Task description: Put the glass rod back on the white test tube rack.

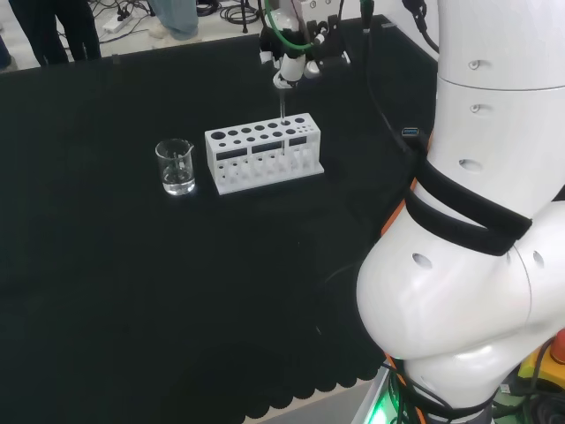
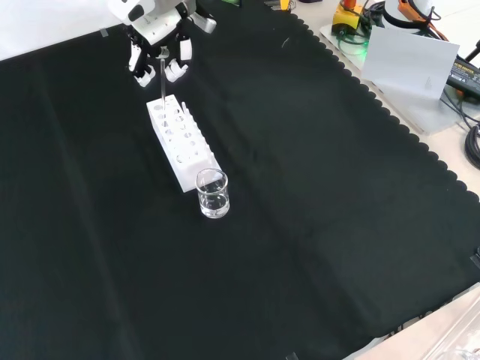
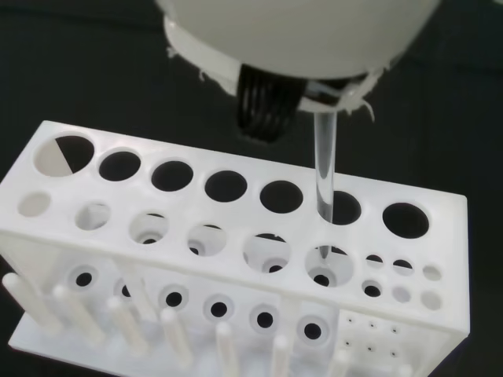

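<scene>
Close to the wrist camera, the hand (image 3: 271, 110) pinches the glass rod (image 3: 324, 177) and holds it straight up. Its bottom end pokes into a hole of the white test tube rack (image 3: 236, 236). In the front view a glass beaker (image 2: 212, 193) stands just off the rack's near end.

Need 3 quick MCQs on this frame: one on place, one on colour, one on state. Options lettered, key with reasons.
1. In the front view, the beaker stands where?
A. at the rack's near end
B. inside the rack
C. beyond the rack's far end

2. The test tube rack is:
A. red
B. white
C. blue

3. The glass rod is:
A. lying on the cloth
B. standing in the beaker
C. held upright by the hand, lower end in a rack hole

Key: 1 A, the beaker sits below the rack's end. 2 B, plainly white. 3 C, the wrist view shows the rod passing into a hole.
</scene>
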Available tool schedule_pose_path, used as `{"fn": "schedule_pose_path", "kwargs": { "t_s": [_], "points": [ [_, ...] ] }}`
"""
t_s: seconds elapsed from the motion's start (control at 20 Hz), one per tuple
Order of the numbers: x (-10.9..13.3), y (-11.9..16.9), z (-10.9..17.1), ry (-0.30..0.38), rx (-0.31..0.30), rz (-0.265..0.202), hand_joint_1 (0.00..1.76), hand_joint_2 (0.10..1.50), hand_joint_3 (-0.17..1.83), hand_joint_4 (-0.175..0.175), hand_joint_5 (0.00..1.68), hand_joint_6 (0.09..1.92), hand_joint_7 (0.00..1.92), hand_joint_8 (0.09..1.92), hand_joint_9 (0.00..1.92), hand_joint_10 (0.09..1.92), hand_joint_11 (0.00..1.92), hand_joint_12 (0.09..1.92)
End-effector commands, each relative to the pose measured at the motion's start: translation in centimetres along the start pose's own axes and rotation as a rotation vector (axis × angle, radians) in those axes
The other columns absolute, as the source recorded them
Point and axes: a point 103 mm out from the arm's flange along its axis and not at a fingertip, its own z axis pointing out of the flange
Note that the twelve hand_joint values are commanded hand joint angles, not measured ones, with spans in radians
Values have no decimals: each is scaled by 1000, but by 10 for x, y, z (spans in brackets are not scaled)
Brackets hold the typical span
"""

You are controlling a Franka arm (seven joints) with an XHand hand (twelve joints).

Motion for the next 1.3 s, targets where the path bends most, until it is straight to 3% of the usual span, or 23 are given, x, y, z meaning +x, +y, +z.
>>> {"fn": "schedule_pose_path", "kwargs": {
  "t_s": [0.05, 0.6, 1.3],
  "points": [
    [2, -3, -6, 1, -3, -1, 1326, 423, 794, -175, 668, 948, 1030, 751, 1788, 617, 1920, 764],
    [-3, -15, -26, 12, -15, 12, 1322, 425, 787, -175, 644, 938, 1001, 736, 1805, 619, 1920, 888],
    [-14, -73, -71, 28, -57, 36, 1317, 426, 784, -175, 659, 931, 999, 728, 1814, 619, 1920, 932]
  ]
}}
